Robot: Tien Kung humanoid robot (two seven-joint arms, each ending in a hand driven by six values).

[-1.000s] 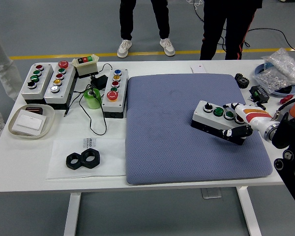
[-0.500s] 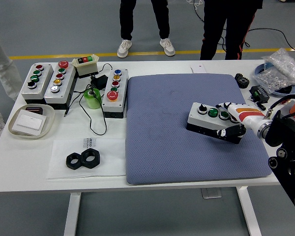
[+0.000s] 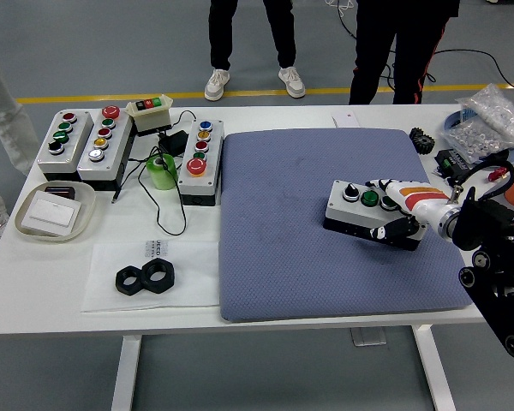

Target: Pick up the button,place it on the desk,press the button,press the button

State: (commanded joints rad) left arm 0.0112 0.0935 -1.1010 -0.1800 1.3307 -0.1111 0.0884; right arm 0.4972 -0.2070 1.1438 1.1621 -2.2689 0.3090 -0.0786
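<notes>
The right hand has its fingers clamped on the button box's right end; rigid, probably fairly heavy, best gripped across its narrow sides.

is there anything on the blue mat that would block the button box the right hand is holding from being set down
Nothing visible does. The right hand grips the right end of the button box, which is over the blue mat, and the mat around and under it is bare. The other button boxes sit off the mat to the left.
</notes>
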